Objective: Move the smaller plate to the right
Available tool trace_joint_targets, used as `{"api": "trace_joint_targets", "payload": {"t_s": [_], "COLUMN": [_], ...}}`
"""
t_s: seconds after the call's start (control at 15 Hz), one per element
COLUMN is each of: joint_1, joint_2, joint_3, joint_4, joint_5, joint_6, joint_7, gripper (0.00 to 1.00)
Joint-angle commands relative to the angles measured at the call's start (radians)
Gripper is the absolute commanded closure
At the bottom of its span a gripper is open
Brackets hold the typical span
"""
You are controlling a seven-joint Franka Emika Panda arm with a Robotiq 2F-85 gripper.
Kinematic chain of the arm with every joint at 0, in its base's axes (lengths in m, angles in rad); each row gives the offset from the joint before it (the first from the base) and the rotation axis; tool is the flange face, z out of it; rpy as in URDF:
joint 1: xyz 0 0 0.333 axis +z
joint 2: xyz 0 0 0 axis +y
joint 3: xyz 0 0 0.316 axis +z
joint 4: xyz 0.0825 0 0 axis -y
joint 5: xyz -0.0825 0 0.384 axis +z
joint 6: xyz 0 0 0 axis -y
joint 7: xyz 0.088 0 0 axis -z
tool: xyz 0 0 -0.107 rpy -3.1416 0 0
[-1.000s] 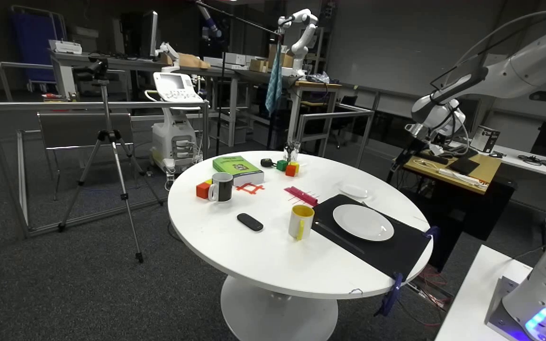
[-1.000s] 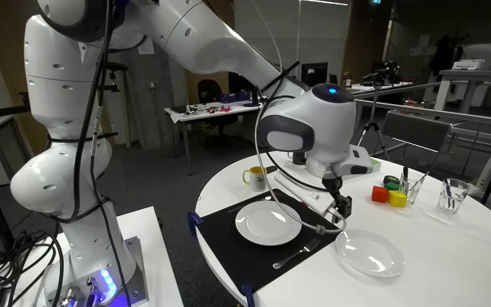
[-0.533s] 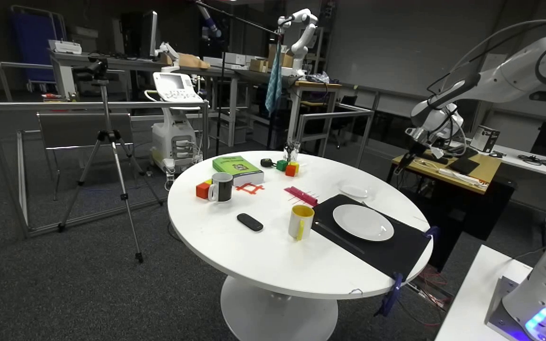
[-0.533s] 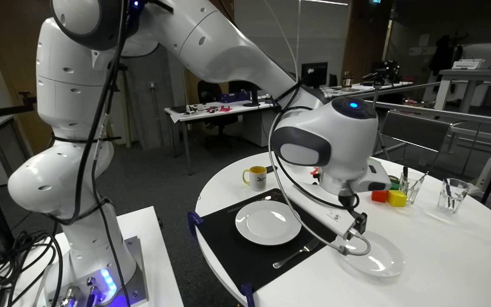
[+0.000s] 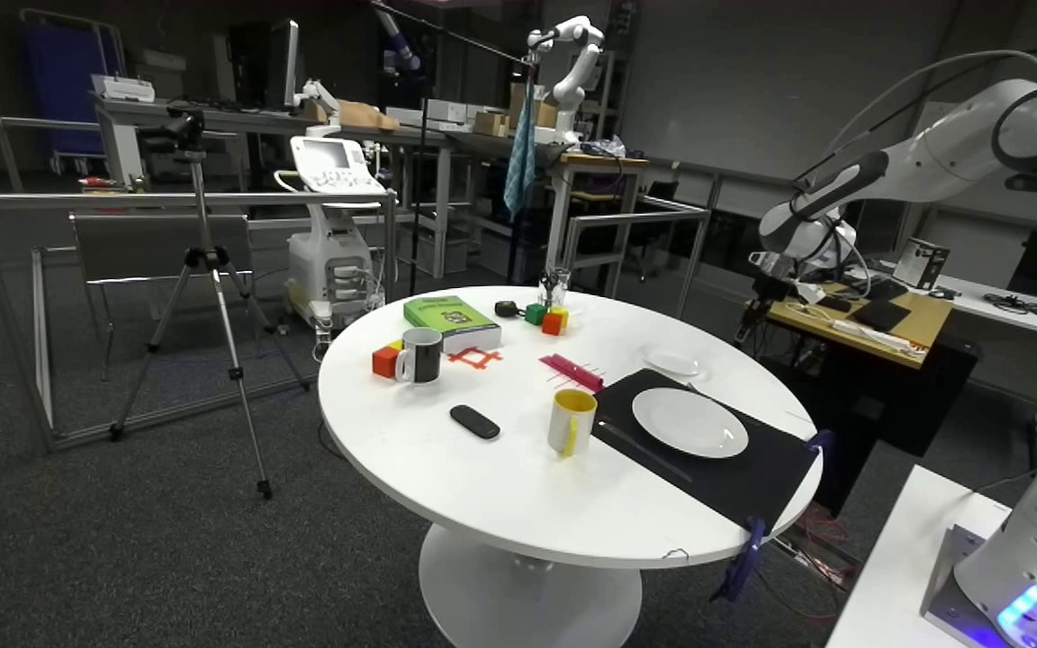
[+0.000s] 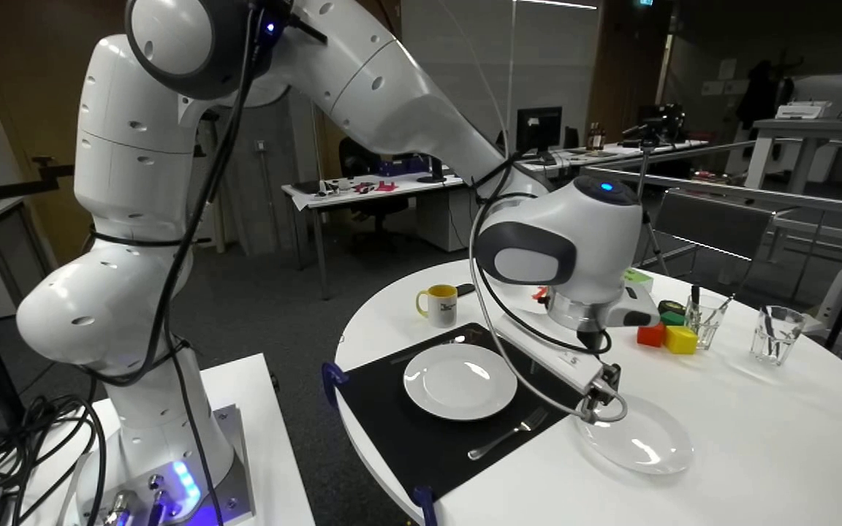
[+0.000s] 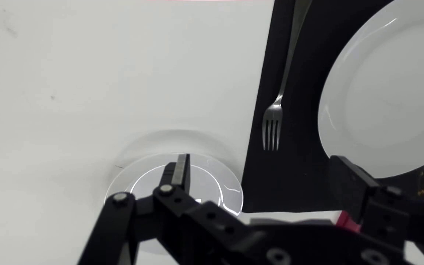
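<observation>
The smaller plate (image 7: pixel 230 180), white and round, lies flat on the bare white table just off the black mat; both exterior views show it too, partly covered by my wrist (image 6: pixel 582 270) in an exterior view. On the mat rests the larger white plate (image 7: pixel 396 84). My gripper (image 7: pixel 261 165) hangs above the table with its jaws wide apart and nothing between them. In the wrist view its left finger (image 7: pixel 180 171) overlaps the smaller plate, while the right one appears over the mat near the larger plate's rim. Cables and the wrist camera hide most of the fingers in an exterior view.
A fork (image 7: pixel 272 121) lies on the black mat (image 6: pixel 421 453) between the plates. A yellow-white mug (image 5: pixel 572 421), a pink rack (image 5: pixel 572 372), coloured blocks (image 6: pixel 680 340) and glasses (image 6: pixel 775 336) stand farther off. Blue clamps (image 5: pixel 743 562) grip the mat at the table edge.
The arm has swung toward the smaller plate and come lower, then shifted slightly back over the last half second. Both plates lie where they were, and the jaws have stayed open.
</observation>
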State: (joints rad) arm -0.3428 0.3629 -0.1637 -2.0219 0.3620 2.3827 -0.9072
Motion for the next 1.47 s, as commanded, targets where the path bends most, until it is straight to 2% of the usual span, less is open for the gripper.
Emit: {"api": "trace_joint_targets", "payload": {"t_s": [0.0, 0.2, 0.27, 1.4], "joint_1": [0.035, 0.037, 0.024, 0.021], "joint_2": [0.019, 0.035, 0.019, 0.023], "joint_3": [0.002, 0.014, 0.028, 0.034], "joint_4": [0.048, 0.093, 0.042, 0.044], "joint_5": [-0.118, -0.157, -0.138, -0.138], "joint_6": [-0.070, -0.180, -0.110, -0.117], "joint_7": [0.158, 0.246, 0.204, 0.209], "gripper": [0.00, 0.00, 0.00, 0.00]}}
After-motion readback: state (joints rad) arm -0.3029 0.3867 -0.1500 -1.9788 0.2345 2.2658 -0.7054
